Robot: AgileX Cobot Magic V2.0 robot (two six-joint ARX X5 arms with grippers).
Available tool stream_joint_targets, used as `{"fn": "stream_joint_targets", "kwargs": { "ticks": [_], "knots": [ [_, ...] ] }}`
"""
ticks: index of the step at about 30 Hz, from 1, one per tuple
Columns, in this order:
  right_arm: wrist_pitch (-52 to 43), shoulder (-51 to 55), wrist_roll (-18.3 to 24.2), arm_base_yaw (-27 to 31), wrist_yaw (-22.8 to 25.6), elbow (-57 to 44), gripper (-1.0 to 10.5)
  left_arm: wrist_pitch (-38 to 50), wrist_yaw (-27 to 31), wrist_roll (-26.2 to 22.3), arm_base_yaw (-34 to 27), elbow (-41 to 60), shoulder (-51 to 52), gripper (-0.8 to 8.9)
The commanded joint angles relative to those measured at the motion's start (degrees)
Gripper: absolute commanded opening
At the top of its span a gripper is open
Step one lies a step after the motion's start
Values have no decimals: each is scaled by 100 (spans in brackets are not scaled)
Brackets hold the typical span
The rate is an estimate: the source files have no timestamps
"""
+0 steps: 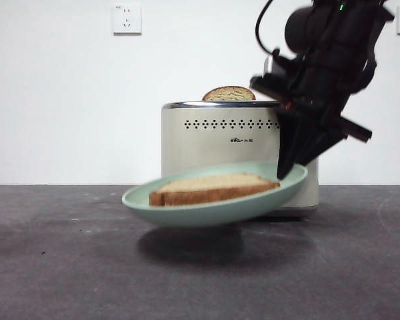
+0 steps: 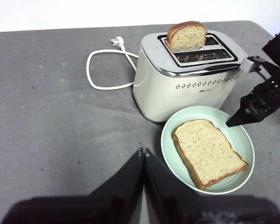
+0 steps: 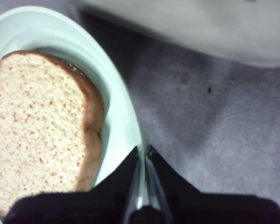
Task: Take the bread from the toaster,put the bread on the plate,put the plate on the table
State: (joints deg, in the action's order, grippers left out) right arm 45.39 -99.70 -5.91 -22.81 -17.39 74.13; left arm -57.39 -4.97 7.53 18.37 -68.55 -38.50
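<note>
the bread [image 1: 213, 189] is seen lying flat in the plate [image 1: 207, 212], mid frame, tilted in the air before the toaster [image 1: 220, 150]. its rim is pinched by the right gripper [image 1: 285, 175]. the bread could be slid off. the left gripper [image 2: 143, 156] is kept pressed together, low in its view.

bread [image 2: 207, 152] on plate [image 2: 170, 144] | toaster [image 2: 177, 79] behind | left gripper [image 2: 143, 152] closed

Wall [image 1: 67, 100]: plain white, evenly lit. Two white power sockets [image 1: 127, 19] mounted high. Desk [image 1: 53, 267]: dark grey, matte, faint pale scuffs.
</note>
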Motion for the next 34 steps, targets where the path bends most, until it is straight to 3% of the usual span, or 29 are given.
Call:
{"fn": "stream_joint_targets", "kwargs": {
  "ticks": [1, 29, 32, 34],
  "knots": [
    [-55, -210, 83, 7, -61, 9, -17, 26, 28, -52, -9, 9, 13, -9],
    [-623, -671, 278, 74, -2, -575, -14, 26, 31, -79, -9, 9, 13, -9],
    [-658, -671, 295, 85, -2, -575, 29, 26, 31, -79, -9, 9, 13, -9],
    [-658, -673, 295, 96, -2, -575, 120, 26, 31, -79, -9, 9, 13, -9]
  ]
}}
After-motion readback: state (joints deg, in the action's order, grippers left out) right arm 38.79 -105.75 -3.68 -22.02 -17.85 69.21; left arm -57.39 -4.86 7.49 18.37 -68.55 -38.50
